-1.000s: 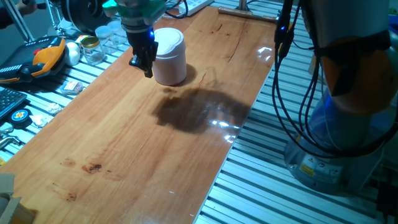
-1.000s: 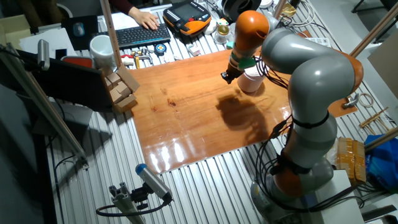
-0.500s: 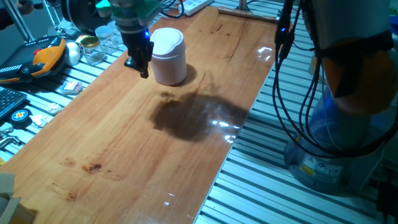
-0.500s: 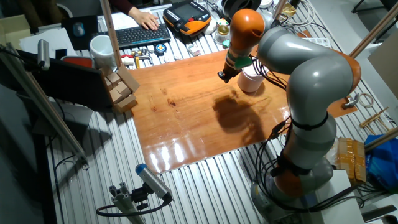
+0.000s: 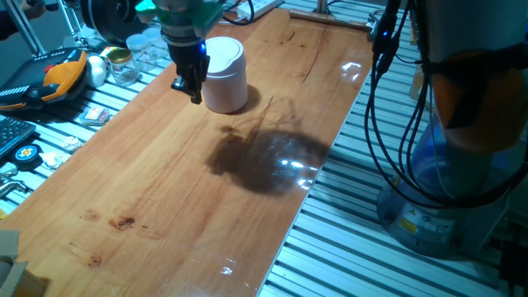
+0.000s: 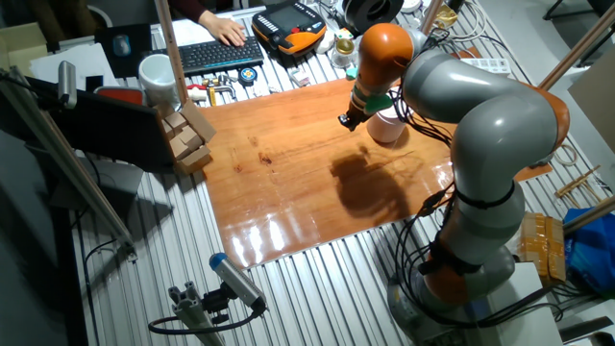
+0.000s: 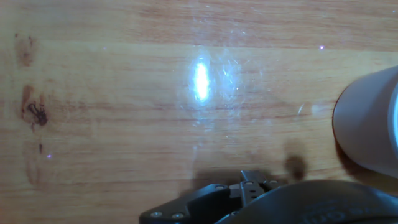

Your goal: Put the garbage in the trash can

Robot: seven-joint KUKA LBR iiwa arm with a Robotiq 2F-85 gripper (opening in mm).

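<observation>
One fixed view, pincer beside trash can

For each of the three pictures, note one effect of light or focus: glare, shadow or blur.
One fixed view: the arm's dark shadow and glints lie on the table. The other fixed view: glare at the board's near edge. Hand view: a bright glare patch on the wood; the trash can at the right edge is blurred.

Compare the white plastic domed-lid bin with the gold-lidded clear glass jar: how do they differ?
The white plastic bin is opaque; the clear glass jar is see-through. The bin stands on the wooden tabletop, the jar off it on the slatted metal surface. The bin looks taller and wider. Both stand upright, lidded.
</observation>
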